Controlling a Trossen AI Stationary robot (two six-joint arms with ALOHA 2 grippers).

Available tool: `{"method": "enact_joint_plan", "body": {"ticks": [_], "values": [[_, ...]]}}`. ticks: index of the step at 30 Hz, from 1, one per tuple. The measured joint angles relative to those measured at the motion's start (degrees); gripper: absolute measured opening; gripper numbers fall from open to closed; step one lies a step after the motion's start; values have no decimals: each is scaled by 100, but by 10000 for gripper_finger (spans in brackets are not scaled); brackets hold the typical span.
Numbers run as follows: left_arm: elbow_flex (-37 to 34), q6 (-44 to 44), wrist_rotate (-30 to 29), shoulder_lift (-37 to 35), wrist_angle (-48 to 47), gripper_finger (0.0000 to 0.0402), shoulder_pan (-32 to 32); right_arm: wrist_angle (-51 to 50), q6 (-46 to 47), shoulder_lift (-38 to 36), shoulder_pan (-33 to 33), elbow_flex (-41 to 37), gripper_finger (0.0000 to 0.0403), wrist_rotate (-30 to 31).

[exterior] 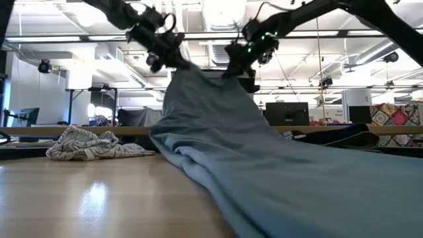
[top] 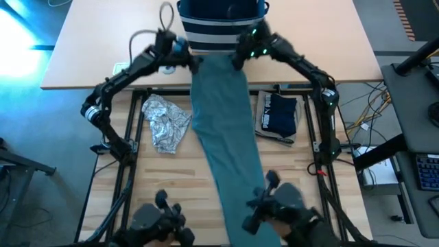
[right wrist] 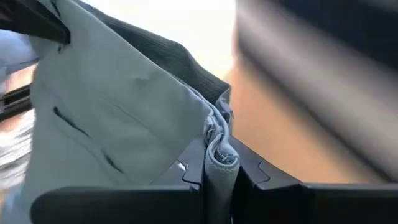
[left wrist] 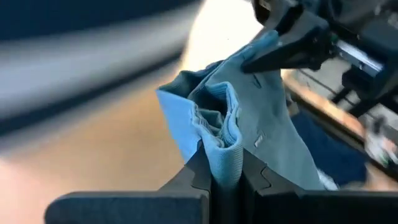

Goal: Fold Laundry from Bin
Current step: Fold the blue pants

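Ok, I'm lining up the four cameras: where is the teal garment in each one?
High view: teal garment, a strip down the centre from the bin.
Low view: draped from centre top to lower right.
Left wrist view: bunched between the fingers.
Right wrist view: fills the left.
Shared landmark: its gripped top edge.

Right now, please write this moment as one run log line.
left end effector: shut on teal garment | right end effector: shut on teal garment | garment: lifted near bin

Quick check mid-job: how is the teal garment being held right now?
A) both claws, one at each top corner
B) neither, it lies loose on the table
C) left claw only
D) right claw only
A: the left claw and right claw each pinch the teal garment by its raised top edge.
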Motion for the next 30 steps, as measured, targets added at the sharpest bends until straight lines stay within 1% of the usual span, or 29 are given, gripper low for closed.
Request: {"method": "enact_joint_plan", "body": {"ticks": [3, 6, 8, 10, 11, 12, 13, 15, 18, 21, 25, 28, 30], "values": [[1042, 211, -183, 370, -185, 4, 199, 145, -525, 120, -275, 654, 26, 200], [2238, 400, -185, 884, -447, 4, 323, 458, -792, 227, -503, 1158, 26, 202], [3184, 536, -96, 1301, -790, 4, 351, 723, -855, 252, -632, 1391, 26, 167], [4173, 703, -57, 1751, -1358, 4, 354, 1037, -834, 160, -735, 1378, 26, 57], [4686, 775, -46, 1989, -1725, 4, 351, 1028, -825, 99, -773, 1372, 26, -49], [4726, 821, -18, 2083, -1760, 4, 327, 966, -823, 52, -798, 1372, 26, -159], [4358, 775, 93, 1947, -1418, 4, 290, 874, -853, 15, -815, 1372, 26, -249], [3734, 574, 279, 1724, -1186, 4, 288, 546, -1006, -72, -847, 1361, 26, -378], [3041, 589, 372, 1398, -1168, 4, 269, -38, -1322, -194, -831, 1358, 26, -600], [2459, 700, 549, 1109, -1163, 3, 246, -529, -1286, -327, -817, 1357, 26, -971], [2003, 806, 801, 672, -1204, 3, 114, -1303, -1465, -483, -684, 1357, 26, -1161], [1867, 886, 1001, 325, -1382, 3, 23, -1771, -1697, -633, -435, 1314, 26, -1166], [1847, 1015, 1077, 101, -1703, 3, -67, -1963, -1750, -741, -262, 1232, 26, -1163]]}}
